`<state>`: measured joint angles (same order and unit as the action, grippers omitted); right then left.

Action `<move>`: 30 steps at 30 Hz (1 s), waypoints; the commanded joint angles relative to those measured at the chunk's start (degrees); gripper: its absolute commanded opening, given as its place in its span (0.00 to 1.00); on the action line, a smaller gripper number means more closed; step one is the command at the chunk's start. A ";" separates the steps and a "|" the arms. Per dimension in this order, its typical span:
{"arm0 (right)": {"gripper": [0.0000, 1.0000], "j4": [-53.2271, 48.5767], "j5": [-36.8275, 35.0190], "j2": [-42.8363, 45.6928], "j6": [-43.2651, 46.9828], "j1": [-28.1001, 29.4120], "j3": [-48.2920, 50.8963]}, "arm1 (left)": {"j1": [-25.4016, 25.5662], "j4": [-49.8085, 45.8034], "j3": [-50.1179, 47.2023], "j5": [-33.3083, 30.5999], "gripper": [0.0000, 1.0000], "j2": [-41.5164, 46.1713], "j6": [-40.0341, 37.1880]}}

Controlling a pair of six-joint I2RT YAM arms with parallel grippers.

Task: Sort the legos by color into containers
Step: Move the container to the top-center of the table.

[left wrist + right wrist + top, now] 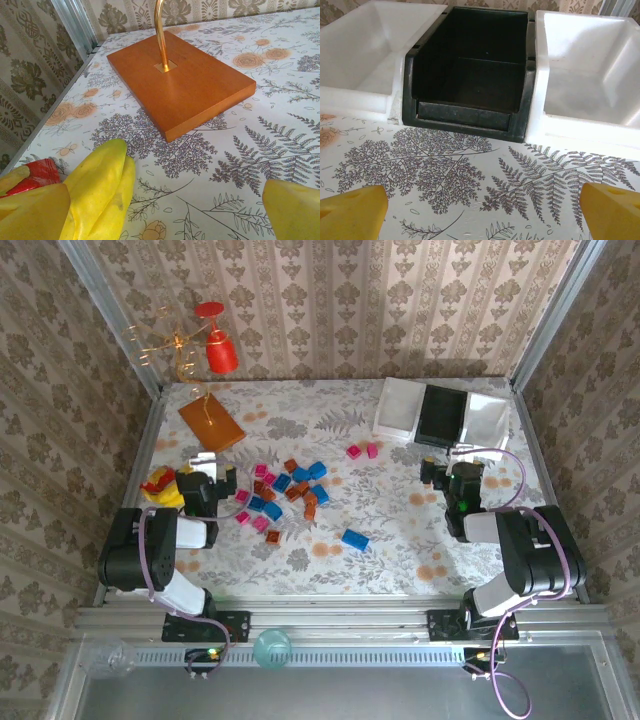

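Covering the whole cell, the flowered surface [420, 540] carries everything. Straight ahead of the right pincer [480, 220] stand the three containers side by side, touching: a white tray [360, 55], a black tray [470, 75] and a second white tray [590, 75]. I see no brick inside them. Ahead of the left pincer [160, 217] lies an orange-brown board [180, 85], and just beside its left finger is a yellow banana toy [105, 185]. The legos [285, 490] are scattered to the right of the left pincer, between the two pincers. One blue brick [354, 539] lies apart, and two pink bricks [362, 451] lie nearer to the trays.

I think the danger is the crowding. Many bricks touch each other, so wide fingers may push the neighbours away or lift two colours together. The left pincer may also catch the banana toy. Both arms are folded low near their bases with the wrists forward. Both pincers stand apart and hold nothing.
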<state>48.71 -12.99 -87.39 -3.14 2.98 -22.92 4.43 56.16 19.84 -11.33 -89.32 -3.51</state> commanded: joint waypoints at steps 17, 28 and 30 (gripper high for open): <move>1.00 1.57 0.81 -0.15 0.32 -0.26 0.25 | 0.23 1.75 0.47 0.18 1.00 -0.34 -1.67; 1.00 1.30 1.18 -0.14 0.23 -0.43 0.15 | 0.21 1.41 0.64 0.30 1.00 -0.33 -1.59; 1.00 1.30 1.13 -0.14 0.23 -0.43 0.08 | -0.11 0.83 0.89 -0.06 1.00 -0.38 -1.15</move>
<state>48.71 -12.78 -87.39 -3.14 2.83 -22.92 4.47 56.18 19.84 -11.33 -89.32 -3.53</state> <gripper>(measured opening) 0.999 0.999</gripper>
